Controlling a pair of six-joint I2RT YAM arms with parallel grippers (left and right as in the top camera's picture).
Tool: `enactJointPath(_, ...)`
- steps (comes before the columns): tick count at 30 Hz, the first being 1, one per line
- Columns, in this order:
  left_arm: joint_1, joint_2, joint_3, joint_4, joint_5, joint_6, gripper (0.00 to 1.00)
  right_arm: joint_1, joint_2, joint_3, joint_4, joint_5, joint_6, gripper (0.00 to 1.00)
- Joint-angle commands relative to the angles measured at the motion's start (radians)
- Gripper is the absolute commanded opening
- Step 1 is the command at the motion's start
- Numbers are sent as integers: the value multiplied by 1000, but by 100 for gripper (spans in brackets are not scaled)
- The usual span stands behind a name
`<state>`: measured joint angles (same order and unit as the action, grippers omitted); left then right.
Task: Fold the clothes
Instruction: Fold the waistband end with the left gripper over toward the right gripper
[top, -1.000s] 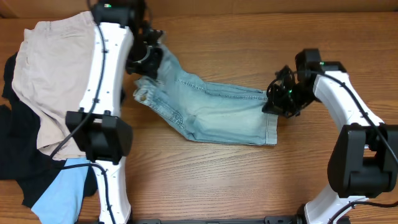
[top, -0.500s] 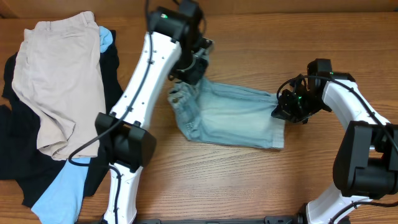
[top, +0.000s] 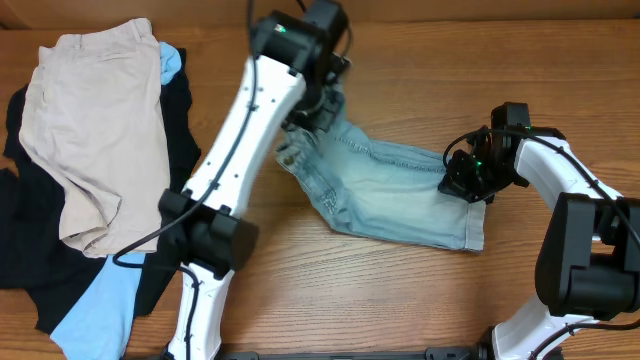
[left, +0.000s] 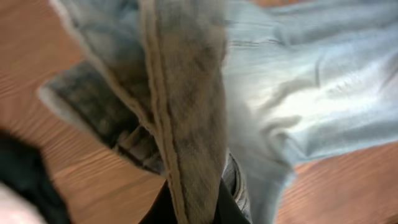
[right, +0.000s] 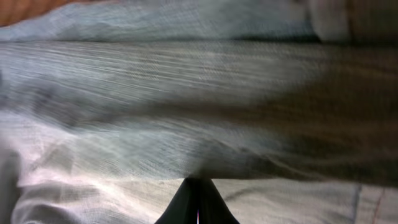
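Observation:
The light-wash denim shorts (top: 385, 190) lie across the middle of the table, stretched between my two grippers. My left gripper (top: 318, 108) is shut on the waistband end and lifts it; in the left wrist view a denim band (left: 186, 124) runs between the fingers (left: 193, 208). My right gripper (top: 462, 175) is shut on the cuff end at the right; the right wrist view is filled with denim (right: 186, 106) above the closed fingertips (right: 198, 205). The beige shorts (top: 90, 130) lie at far left on black (top: 30, 260) and sky-blue garments (top: 95, 310).
The pile of clothes covers the left part of the wooden table (top: 400, 290). A wooden wall edge (top: 500, 10) runs along the back. My left arm (top: 240, 140) stretches diagonally from the front base to the back middle.
My left gripper has carried the waistband end from the left to the back middle. The shorts have shifted right, and the cuff end has moved right and forward with my right gripper.

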<state>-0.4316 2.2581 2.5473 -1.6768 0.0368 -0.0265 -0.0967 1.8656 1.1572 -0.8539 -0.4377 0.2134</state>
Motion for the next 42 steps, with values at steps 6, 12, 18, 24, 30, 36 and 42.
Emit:
enactJointPath(6, 122, -35, 106, -13, -148, -49, 4, 1, -8, -2, 37, -134, -69, 4)
enactJointPath(12, 126, -35, 106, -13, -220, -68, 4, 4, -8, -2, 36, -153, -83, 4)
enactJointPath(18, 113, -35, 106, -13, -174, -68, 4, 35, -8, -2, 64, -144, -83, 4)
enactJointPath(24, 95, -35, 106, -13, -166, -68, 4, 77, -8, -11, 119, 13, 3, 4)
enactJointPath(30, 73, -35, 106, -13, -166, -68, 4, 83, -7, -51, 162, 90, 50, 4)
enactJointPath(36, 51, -35, 105, -13, -132, -68, 4, 83, -6, -110, 207, 89, 50, 4)
enactJointPath(42, 35, -35, 101, 13, -34, -86, 4, 83, -6, -124, 217, 89, 50, 4)
